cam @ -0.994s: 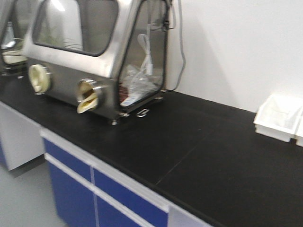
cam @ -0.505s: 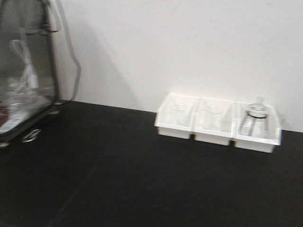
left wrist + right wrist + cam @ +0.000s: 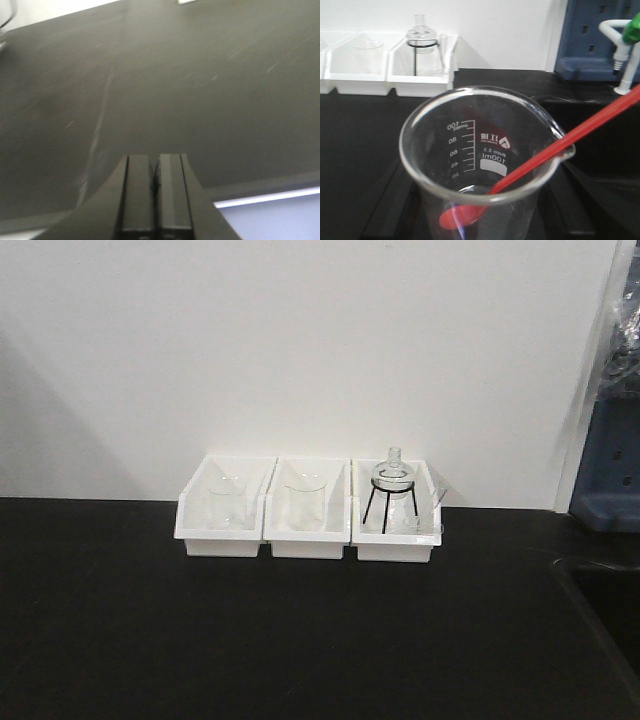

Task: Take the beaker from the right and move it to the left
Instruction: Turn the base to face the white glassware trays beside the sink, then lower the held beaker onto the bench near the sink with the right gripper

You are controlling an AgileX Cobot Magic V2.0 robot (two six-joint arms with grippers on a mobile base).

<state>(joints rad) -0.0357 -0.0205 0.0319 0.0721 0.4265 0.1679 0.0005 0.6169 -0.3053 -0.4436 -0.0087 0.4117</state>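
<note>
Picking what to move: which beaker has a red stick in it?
The graduated beaker close to the right wrist camera; the left-bin beaker and middle-bin beaker hold no stick.

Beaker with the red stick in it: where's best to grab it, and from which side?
Probably the straight glass wall of the beaker below the rim, squeezed from two opposite sides, level. Keep clear of the spout, where the red stick leans out, so nothing knocks it.

You're in a chem lab: black bench, white bins w/ glassware at frame center, flask on tripod, lab tap upper right of right-wrist view.
</note>
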